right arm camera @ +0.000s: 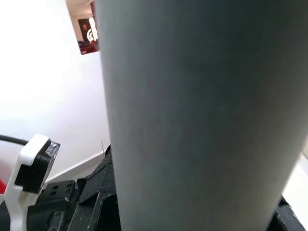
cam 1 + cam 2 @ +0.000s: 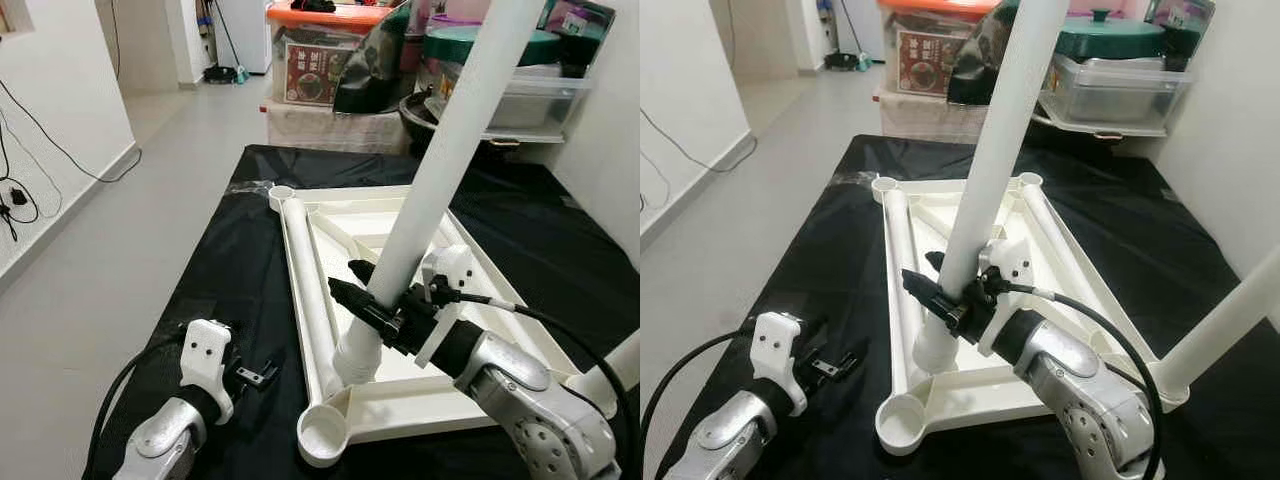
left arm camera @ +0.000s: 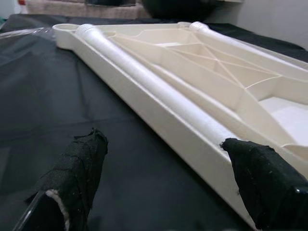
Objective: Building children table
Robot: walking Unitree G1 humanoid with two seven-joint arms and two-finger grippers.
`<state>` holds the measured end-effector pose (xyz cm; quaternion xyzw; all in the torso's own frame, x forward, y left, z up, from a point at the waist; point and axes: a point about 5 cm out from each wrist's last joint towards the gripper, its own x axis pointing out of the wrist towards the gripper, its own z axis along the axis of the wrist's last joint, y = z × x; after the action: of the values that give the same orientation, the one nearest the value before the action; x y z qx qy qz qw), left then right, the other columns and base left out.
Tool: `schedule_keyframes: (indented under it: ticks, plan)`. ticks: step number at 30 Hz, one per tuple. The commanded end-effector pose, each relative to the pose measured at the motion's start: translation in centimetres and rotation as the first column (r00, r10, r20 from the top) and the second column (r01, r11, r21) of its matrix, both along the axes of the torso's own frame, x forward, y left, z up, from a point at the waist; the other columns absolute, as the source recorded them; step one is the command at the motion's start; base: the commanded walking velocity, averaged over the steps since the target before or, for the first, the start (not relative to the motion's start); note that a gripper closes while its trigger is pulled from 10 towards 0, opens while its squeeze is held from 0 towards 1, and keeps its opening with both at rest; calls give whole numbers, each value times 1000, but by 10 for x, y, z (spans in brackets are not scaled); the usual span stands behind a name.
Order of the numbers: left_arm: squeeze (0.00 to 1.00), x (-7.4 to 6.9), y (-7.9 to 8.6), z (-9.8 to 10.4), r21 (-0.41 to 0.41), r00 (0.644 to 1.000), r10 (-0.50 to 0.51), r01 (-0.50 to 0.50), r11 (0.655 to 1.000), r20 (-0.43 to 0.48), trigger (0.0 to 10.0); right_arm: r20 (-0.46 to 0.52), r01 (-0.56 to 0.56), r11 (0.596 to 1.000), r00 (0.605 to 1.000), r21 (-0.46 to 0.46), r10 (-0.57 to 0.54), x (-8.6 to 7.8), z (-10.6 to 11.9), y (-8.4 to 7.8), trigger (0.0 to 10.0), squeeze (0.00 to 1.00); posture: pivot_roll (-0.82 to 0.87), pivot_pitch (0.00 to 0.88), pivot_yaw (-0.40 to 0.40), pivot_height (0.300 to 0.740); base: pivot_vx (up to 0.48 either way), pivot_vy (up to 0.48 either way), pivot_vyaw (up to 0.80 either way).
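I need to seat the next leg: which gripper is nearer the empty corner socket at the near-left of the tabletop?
About equal; slightly the left. The left gripper hovers open over the black cloth beside the empty socket. The right gripper is just above it, clamped on the white leg.

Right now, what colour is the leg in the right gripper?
White; the leg shows best in the left eye view.

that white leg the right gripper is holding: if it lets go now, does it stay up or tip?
Probably tips: the leg leans steeply, its lower end resting inside the tabletop, not in the corner socket. It looks stiff and hollow, so likely light. Being round and smooth, it could slip or roll in the right gripper.
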<state>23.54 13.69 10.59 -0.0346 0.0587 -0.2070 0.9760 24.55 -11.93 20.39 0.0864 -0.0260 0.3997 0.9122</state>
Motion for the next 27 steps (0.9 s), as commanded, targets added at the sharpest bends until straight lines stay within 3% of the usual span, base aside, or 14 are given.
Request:
schedule_keyframes:
  ticks: [1, 5, 27]
  plan:
    - [0, 0, -1, 1, -6, 1000, -2, 2, 1000, -10, 10000, 22, 22, 1000, 1000, 7, -23, 2, 3, -2, 0, 0, 120, 0, -76, 740, -266, 0, 0]
    - [0, 2, 0, 2, -10, 1000, 7, -7, 1000, -5, 10000, 20, 41, 999, 999, 27, -41, 2, 3, 0, 0, 0, 111, 0, -67, 740, -280, 0, 0]
    - [0, 10, -2, 5, -17, 1000, 23, -23, 1000, 8, 10000, 14, 95, 994, 995, 53, -96, 2, 1, -1, 0, 0, 93, 0, -60, 740, 0, 0, 0]
